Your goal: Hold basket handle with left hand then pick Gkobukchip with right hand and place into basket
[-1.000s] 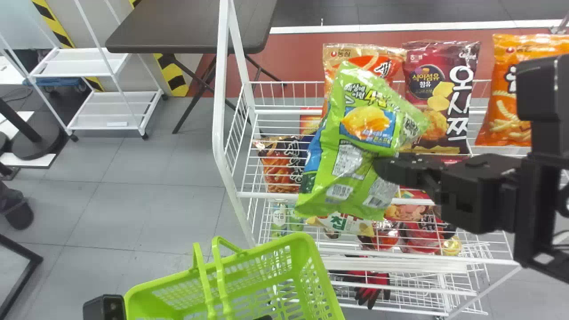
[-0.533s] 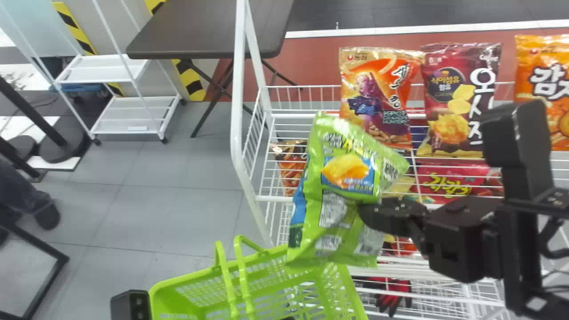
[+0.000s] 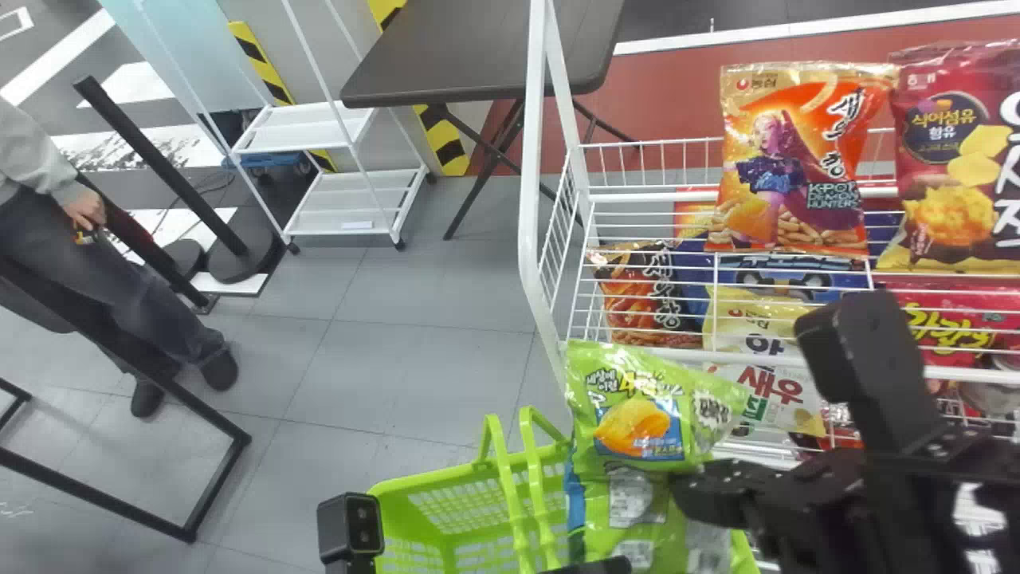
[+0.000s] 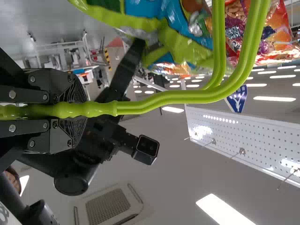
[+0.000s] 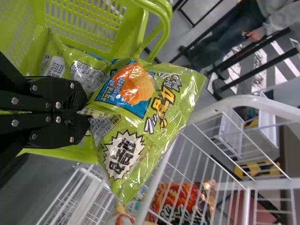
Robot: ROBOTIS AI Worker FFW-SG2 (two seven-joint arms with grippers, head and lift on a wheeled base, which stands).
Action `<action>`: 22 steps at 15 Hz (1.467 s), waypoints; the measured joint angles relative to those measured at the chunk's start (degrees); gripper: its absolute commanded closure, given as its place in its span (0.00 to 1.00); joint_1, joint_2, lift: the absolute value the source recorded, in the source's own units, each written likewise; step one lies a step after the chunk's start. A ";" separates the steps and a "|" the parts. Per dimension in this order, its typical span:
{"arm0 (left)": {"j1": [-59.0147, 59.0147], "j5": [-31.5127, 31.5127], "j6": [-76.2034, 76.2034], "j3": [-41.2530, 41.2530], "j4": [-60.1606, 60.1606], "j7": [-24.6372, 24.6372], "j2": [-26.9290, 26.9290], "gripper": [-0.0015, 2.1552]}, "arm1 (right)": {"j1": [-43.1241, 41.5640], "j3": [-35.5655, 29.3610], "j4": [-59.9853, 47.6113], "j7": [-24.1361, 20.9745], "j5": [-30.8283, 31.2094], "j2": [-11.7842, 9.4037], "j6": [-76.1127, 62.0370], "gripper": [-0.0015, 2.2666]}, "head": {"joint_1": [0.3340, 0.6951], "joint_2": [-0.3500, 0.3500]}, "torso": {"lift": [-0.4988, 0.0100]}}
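Right hand [image 3: 695, 490] pinches the green Gkobukchip bag [image 3: 637, 426] at the basket's [image 3: 422, 486] three o'clock side; left hand [image 3: 594, 567], at six o'clock, clasps the handle [image 3: 504, 478] (also green).

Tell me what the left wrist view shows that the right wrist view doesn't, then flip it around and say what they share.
Left wrist view: the left fingers closed on the basket handles, the ceiling lights, the ceiling vent and the perforated white panel.

Right wrist view: the slotted basket wall and the jagged white burst printed on the held bag.

Both: the basket handles and green Gkobukchip packaging.
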 measured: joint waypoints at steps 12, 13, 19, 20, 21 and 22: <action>0.24 0.51 -0.04 0.22 -0.30 -0.19 -0.05 1.00 | 1.29 2.08 0.61 0.04 0.79 -0.24 0.00 0.03 | 1.00 1.00 | 0.98; 0.24 0.49 -0.09 0.23 -0.24 -0.19 -0.05 1.00 | 1.47 1.12 0.14 0.02 0.03 -0.21 0.00 0.03 | 1.00 1.00 | 0.98; 0.32 0.45 -0.10 0.25 -0.07 -0.25 -0.09 1.00 | 2.49 -10.33 0.64 3.05 -14.23 0.73 0.00 0.03 | 1.00 1.00 | 0.98; 0.33 0.45 -0.12 0.25 -0.07 -0.11 -0.09 1.00 | 3.32 -12.27 0.74 4.25 -15.80 0.83 0.00 0.03 | 1.00 1.00 | 0.98; 0.33 0.43 -0.15 0.24 -0.04 -0.03 -0.09 1.00 | 4.12 -13.97 0.27 5.23 -16.32 0.86 0.00 0.03 | 1.00 1.00 | 0.98; 0.33 0.40 -0.15 0.24 0.00 -0.02 -0.09 1.00 | 4.71 -15.32 -0.18 5.91 -16.26 0.84 0.00 0.03 | 1.00 1.00 | 0.98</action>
